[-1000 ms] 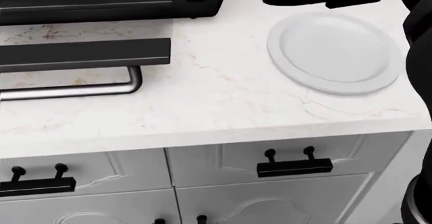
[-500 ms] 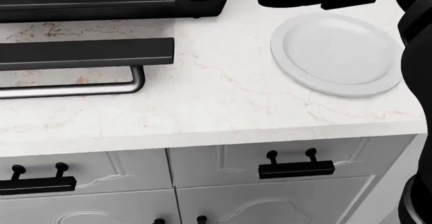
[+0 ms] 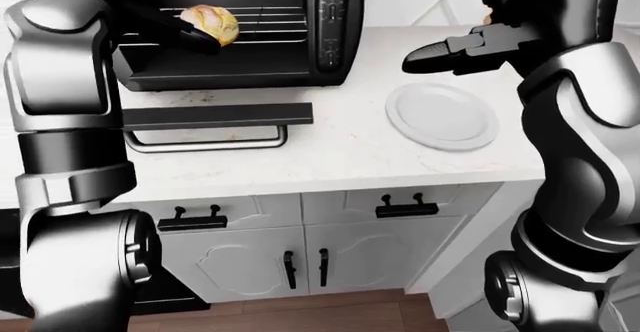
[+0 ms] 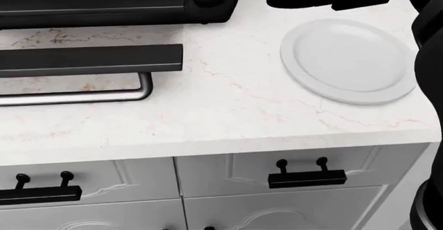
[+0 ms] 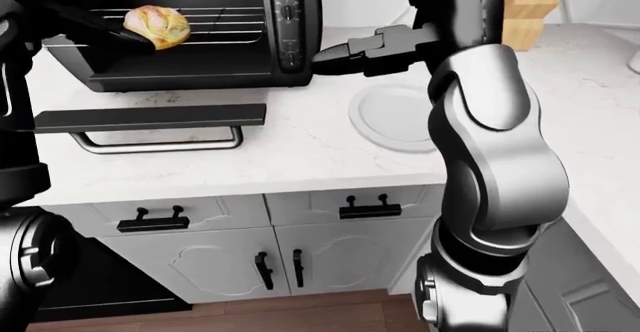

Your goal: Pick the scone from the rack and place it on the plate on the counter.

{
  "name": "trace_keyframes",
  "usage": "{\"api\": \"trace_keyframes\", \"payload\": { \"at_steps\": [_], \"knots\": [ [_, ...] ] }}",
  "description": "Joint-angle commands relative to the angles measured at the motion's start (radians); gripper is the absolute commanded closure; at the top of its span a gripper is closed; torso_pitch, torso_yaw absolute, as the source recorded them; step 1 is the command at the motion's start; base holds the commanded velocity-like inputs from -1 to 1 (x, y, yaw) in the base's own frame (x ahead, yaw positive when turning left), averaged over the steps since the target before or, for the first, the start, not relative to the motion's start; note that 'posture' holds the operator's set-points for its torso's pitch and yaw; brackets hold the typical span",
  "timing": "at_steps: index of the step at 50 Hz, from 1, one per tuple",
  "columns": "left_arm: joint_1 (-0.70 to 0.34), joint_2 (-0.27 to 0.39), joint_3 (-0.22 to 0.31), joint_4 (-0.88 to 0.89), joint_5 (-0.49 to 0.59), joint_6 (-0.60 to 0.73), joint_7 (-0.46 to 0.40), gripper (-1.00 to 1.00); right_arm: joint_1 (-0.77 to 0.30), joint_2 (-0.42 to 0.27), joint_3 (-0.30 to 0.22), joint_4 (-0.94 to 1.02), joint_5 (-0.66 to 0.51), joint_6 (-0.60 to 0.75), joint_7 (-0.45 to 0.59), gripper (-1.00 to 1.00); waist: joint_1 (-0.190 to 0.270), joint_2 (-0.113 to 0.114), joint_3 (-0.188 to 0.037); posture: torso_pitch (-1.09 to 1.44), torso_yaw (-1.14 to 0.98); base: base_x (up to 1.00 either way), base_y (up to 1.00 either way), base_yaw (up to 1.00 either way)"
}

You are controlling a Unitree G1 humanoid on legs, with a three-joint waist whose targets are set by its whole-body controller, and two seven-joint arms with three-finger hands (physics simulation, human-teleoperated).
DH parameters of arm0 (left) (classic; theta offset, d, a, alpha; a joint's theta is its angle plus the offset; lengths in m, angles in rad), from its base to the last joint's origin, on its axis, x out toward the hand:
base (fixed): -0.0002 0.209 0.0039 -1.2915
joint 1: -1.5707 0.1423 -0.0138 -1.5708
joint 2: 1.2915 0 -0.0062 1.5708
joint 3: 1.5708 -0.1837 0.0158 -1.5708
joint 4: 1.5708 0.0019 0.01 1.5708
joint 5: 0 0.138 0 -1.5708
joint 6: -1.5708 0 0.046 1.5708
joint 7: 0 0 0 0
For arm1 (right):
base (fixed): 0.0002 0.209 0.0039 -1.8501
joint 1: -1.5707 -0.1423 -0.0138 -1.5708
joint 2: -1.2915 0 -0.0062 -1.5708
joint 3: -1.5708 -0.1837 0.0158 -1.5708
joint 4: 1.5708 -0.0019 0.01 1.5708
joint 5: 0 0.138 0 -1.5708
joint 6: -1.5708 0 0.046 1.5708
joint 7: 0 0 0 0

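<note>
The golden scone [image 3: 210, 23] lies on the wire rack [image 3: 265, 24] inside the open black toaster oven [image 3: 330, 17]. My left hand [image 3: 185, 33] reaches into the oven with its dark fingers stretched toward the scone's lower left side, not yet touching it or closed round it. The white plate [image 4: 349, 61] sits bare on the marble counter [image 4: 228, 105], to the right of the oven. My right hand [image 3: 440, 53] hovers above the plate's upper left edge, fingers extended and holding nothing.
The oven's door [image 4: 90, 58] is folded down over the counter, its metal handle [image 4: 76, 97] sticking out toward me. White cabinet drawers with black pulls [image 4: 307, 178] sit below the counter edge. A wooden knife block [image 5: 525, 9] stands at the right-eye view's top right.
The whole head view has slid slightly down and right, so the camera moved. The plate and oven door kept their places on the counter, and my right hand stays above the plate.
</note>
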Motion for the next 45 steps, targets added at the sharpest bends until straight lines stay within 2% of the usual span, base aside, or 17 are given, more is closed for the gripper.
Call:
{"api": "trace_keyframes", "payload": {
  "at_steps": [1, 13, 32, 45],
  "knots": [
    [-0.042, 0.014, 0.01, -0.025, -0.003, -0.041, 0.016, -1.0, -0.029, -0.009, -0.011, -0.015, -0.006, -0.028, -0.004, -1.0, 0.0, 0.004, -0.03, 0.0, 0.0, 0.0, 0.0, 0.0],
    [-0.045, 0.011, 0.006, 0.042, -0.018, -0.081, 0.044, -1.0, -0.039, -0.011, -0.008, -0.007, -0.007, -0.027, -0.004, -1.0, -0.001, 0.006, -0.031, 0.0, 0.0, 0.0, 0.0, 0.0],
    [-0.022, -0.001, 0.0, 0.037, -0.013, -0.073, 0.019, -1.0, -0.026, -0.012, -0.014, -0.022, -0.004, -0.023, -0.004, -1.0, 0.0, 0.005, -0.033, 0.0, 0.0, 0.0, 0.0, 0.0],
    [-0.033, -0.009, -0.001, 0.106, -0.01, -0.108, 0.031, -1.0, -0.016, -0.015, -0.018, -0.035, 0.0, -0.018, -0.007, -1.0, 0.0, 0.004, -0.036, 0.0, 0.0, 0.0, 0.0, 0.0]
  ]
}}
